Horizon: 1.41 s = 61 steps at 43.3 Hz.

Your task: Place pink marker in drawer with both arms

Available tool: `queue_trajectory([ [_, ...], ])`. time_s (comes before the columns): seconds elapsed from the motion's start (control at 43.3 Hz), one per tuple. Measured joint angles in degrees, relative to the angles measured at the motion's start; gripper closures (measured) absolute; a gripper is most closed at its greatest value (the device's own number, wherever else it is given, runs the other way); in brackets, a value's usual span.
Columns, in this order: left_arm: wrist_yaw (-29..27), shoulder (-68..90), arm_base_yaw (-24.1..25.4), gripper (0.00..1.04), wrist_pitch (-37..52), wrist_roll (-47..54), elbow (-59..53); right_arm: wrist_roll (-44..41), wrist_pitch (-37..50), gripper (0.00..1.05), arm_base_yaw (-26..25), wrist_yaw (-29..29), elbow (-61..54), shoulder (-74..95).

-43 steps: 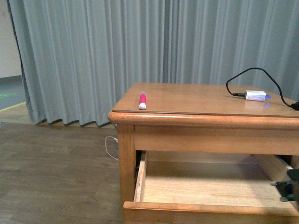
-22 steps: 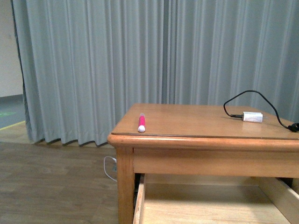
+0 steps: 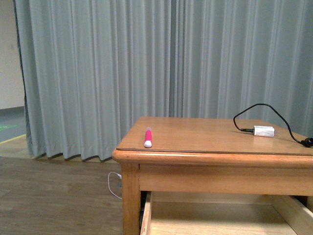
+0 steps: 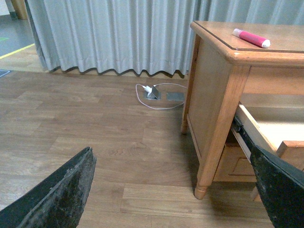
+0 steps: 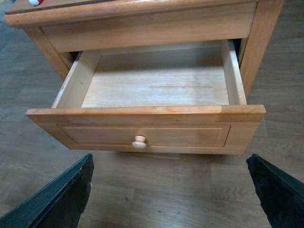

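Observation:
The pink marker (image 3: 147, 137) lies on the wooden table top near its left front corner, white cap toward me; the left wrist view also shows the pink marker (image 4: 251, 38). Below the top, the drawer (image 5: 142, 128) stands pulled out and empty, its round knob (image 5: 139, 142) facing the right wrist camera. Only the drawer's rear part (image 3: 215, 215) shows in the front view. My left gripper (image 4: 173, 190) hangs open over the floor, left of the table leg. My right gripper (image 5: 173, 190) is open in front of the drawer, holding nothing. Neither arm appears in the front view.
A white charger (image 3: 264, 131) with a black cable (image 3: 254, 110) sits on the table's right side. Grey curtains (image 3: 146, 58) hang behind. A white cord and floor socket (image 4: 154, 91) lie on the wood floor left of the table (image 3: 205, 159).
The front camera's view has risen: the table sits lower in frame, less of the drawer shows, and the right gripper seen at the lower right edge is out of frame.

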Motion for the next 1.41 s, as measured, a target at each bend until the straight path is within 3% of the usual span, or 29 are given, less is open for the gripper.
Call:
queue_trajectory([
  [0.185,0.0,0.0,0.0,0.06,0.0,0.0,0.0,0.0,0.0,0.08,0.0,0.0,0.0,0.0],
  [0.277,-6.8,3.8,-3.8,0.06,-4.2,-5.9,1.3,0.0,0.0,0.08,0.0,0.0,0.0,0.0],
  [0.393,-11.3,14.3,-9.5,0.06,-0.7,-10.0,6.0,0.1,0.0,0.08,0.0,0.0,0.0,0.0],
  [0.577,-8.9,41.3,-10.3,0.06,11.8,-7.7,22.9,0.1,0.0,0.08,0.0,0.0,0.0,0.0],
  [0.762,-7.7,64.0,-12.2,0.06,15.0,-3.3,39.2,0.1,0.0,0.08,0.0,0.0,0.0,0.0],
  [0.97,-5.8,89.7,-16.4,0.06,6.4,-0.2,66.3,0.1,0.0,0.08,0.0,0.0,0.0,0.0],
  [1.178,-7.4,105.1,-20.1,0.06,-1.6,1.3,84.6,0.1,0.0,0.08,0.0,0.0,0.0,0.0],
  [1.409,-9.5,112.9,-22.6,0.06,-5.6,2.3,93.0,0.1,0.0,0.08,0.0,0.0,0.0,0.0],
])
